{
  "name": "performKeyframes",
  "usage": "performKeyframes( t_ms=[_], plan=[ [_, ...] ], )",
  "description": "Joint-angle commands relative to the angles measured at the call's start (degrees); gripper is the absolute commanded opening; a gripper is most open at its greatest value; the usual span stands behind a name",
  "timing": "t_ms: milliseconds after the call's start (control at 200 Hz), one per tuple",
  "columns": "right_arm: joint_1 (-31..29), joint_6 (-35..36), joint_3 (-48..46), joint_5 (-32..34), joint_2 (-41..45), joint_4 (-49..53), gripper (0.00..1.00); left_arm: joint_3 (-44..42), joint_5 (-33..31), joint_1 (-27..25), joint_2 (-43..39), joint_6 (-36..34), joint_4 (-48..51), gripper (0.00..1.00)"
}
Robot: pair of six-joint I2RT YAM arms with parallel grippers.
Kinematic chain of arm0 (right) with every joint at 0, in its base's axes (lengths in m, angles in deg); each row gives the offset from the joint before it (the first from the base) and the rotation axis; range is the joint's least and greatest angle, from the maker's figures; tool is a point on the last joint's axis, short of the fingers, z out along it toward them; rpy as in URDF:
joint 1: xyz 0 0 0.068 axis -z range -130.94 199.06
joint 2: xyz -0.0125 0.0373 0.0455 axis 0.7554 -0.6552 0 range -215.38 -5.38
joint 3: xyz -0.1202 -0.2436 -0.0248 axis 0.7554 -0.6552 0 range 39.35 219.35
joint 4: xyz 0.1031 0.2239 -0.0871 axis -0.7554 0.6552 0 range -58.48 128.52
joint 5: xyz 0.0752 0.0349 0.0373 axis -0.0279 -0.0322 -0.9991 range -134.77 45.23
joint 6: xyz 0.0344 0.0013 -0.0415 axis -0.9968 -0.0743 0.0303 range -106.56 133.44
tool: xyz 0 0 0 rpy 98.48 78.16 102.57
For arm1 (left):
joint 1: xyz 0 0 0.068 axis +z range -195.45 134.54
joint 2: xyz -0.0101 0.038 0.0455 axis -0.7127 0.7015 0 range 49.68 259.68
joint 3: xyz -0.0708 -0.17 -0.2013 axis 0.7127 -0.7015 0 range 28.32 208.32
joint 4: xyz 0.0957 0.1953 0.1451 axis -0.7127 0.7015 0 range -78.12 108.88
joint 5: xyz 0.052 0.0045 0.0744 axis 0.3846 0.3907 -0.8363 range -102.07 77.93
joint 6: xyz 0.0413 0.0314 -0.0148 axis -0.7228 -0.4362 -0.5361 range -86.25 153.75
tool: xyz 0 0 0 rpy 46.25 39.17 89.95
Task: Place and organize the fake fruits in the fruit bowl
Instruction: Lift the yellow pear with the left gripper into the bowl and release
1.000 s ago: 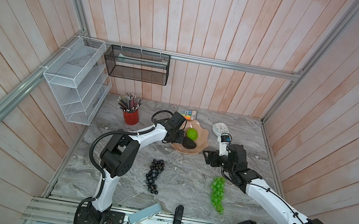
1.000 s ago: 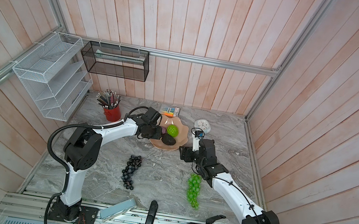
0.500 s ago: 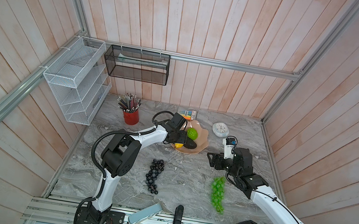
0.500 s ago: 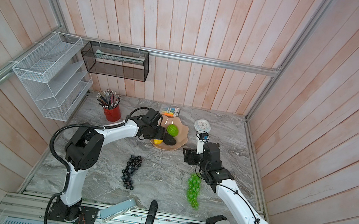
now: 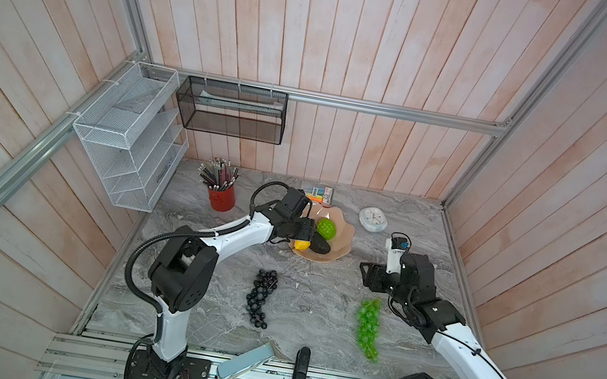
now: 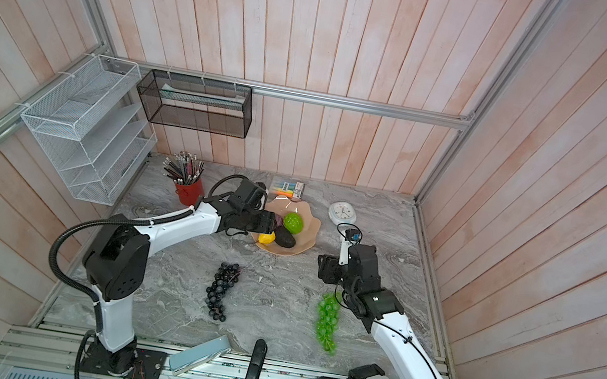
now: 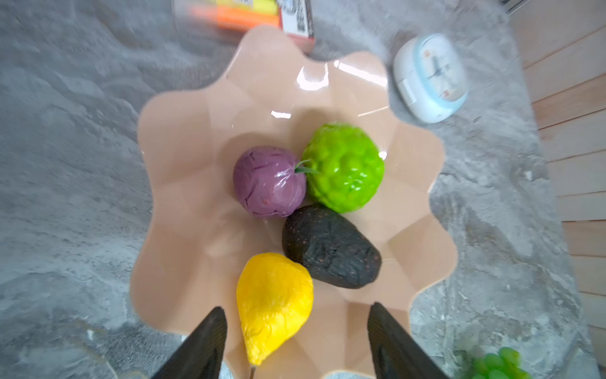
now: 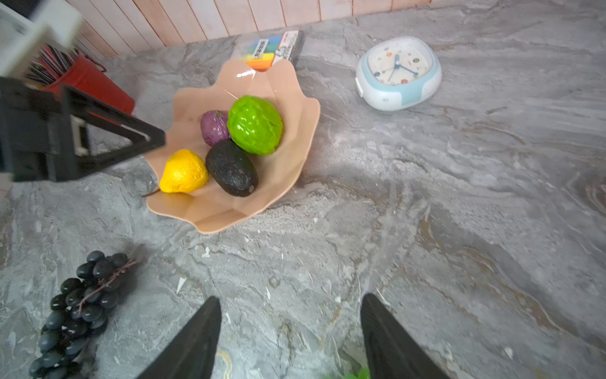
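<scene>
- Fake fruits (image 8: 231, 164), four of the six plastic pieces, lie in the shallow peach-pink glossy fruit bowl (image 7: 183, 157) with a wavy scalloped rim. The bowl sits just below the middle of the frame in both top views, on the grey marbled tabletop (image 5: 316, 298).
- Inside it, the purple round fruit (image 7: 269, 182) and the bright green bumpy fruit (image 7: 344, 167) touch side by side, and the dark bumpy avocado (image 7: 331, 246) lies against both.
- The small yellow lemon-like fruit (image 7: 273, 302) rests on the bowl's sloping wall beside the avocado. Its stem seems to reach past the rim, though the view is blurred there.
- The black grape bunch (image 5: 261, 297) lies on the table at lower centre of the frame, and the green grape bunch (image 5: 368, 328) lies to its right, well apart.
- The left gripper (image 7: 295, 310) hovers over the bowl's left edge with its jaws spread. The yellow fruit shows between the fingers, touched by neither.
- The right gripper (image 8: 290, 298) hangs over bare table right of the bowl, just above the green bunch in the frame, jaws apart and holding nothing.
- A white and pale-blue clock (image 5: 372, 219) stands to the upper right of the bowl.
</scene>
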Motion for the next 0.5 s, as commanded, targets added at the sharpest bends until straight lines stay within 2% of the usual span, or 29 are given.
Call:
performKeyframes(
  t_ms=[0,115,280,405,495],
  plan=[
    [1.21,-4.8,0.63,3.28,1.67,6.42,0.64,-3.37,-1.99,-0.54,-5.83,-2.45,-0.66,0.7],
    [2.05,-7.63,0.03,4.2,2.57,9.8,0.61,-8.32,-1.71,-0.58,-11.21,-2.15,-2.07,0.7],
    [1.07,-10.89,-1.02,5.91,3.41,12.31,0.6,-16.56,2.07,-0.58,-17.18,0.88,-7.38,0.72],
    [0.68,-11.74,0.23,4.52,0.02,13.91,0.6,-20.64,2.23,-0.5,-20.3,2.22,-9.02,0.72],
    [-1.94,-12.9,0.98,4.98,-2.26,15.61,0.6,-23.09,2.27,-0.41,-22.18,2.59,-9.87,0.72]
  ],
)
